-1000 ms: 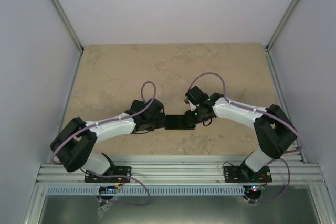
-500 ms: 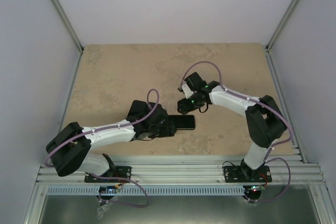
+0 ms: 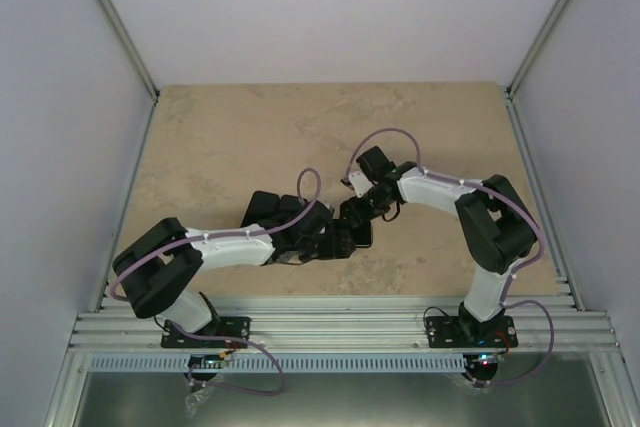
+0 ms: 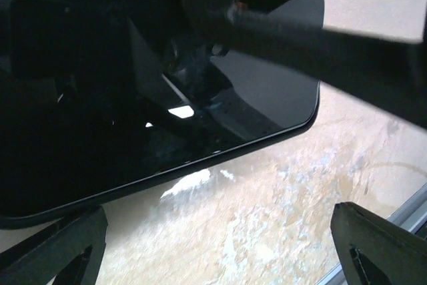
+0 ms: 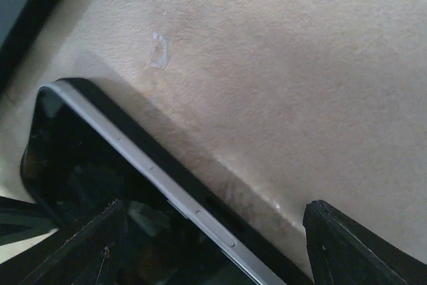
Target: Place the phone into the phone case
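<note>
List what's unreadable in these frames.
- Top view: left tool and right tool cover most of the phone; case indistinguishable.
- Left wrist: phone runs off the left edge; blurred dark bar crosses it.
- Right wrist: phone cut off by bottom edge; seating in case unclear.

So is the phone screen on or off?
Off. The phone glass is black all over in the left wrist view, showing only reflections and no lit picture.

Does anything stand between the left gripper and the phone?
A blurred dark bar does. The phone lies on the table just ahead of the open left gripper.
</note>
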Motion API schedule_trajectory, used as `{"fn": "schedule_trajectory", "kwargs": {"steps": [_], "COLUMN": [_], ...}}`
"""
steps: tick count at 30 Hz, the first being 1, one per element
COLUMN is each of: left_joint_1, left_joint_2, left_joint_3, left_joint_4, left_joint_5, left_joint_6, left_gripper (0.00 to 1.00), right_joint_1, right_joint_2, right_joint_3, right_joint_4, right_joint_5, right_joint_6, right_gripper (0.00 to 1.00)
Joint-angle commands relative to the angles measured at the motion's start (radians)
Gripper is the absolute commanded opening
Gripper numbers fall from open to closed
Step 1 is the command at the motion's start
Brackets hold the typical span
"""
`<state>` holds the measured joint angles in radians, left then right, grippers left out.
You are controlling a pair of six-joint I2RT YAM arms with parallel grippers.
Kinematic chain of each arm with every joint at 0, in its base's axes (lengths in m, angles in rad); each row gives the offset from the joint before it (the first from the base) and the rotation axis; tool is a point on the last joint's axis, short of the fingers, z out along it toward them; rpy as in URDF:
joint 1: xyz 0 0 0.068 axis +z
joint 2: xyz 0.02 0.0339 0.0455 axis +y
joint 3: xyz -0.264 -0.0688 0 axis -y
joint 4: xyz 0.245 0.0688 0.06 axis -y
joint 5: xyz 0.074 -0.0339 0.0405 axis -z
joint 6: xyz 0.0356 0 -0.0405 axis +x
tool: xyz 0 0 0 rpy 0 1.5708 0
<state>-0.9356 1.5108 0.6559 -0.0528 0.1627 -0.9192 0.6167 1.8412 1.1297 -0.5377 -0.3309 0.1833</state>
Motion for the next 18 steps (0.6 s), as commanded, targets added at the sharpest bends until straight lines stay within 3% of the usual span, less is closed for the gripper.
{"fn": "schedule_trajectory", "kwargs": {"steps": [1, 12, 18], "left_joint_1": [0.022, 0.118, 0.137], "left_joint_2": [0.075, 0.137, 0.205], "left_joint_3": [-0.001, 0.064, 0.142], "left_joint_4": [-0.024, -0.05, -0.065], "left_joint_5": [-0.009, -0.018, -0.014], "left_joint_6": [0.027, 0.107, 0.158], "left_gripper": [0.95, 0.96, 0.96], "right_joint_1": [0.0, 0.009, 0.074], "right_joint_2": [-0.057, -0.244, -0.31], "right_joint_3": [-0.097, -0.326, -0.41], "right_joint_4": [0.038, 0.149, 0.24], "right_joint_5": [-0.057, -0.185, -0.222], "right_joint_6": [0.017, 0.124, 0.228], "right_gripper": [0.74, 0.74, 0.71]}}
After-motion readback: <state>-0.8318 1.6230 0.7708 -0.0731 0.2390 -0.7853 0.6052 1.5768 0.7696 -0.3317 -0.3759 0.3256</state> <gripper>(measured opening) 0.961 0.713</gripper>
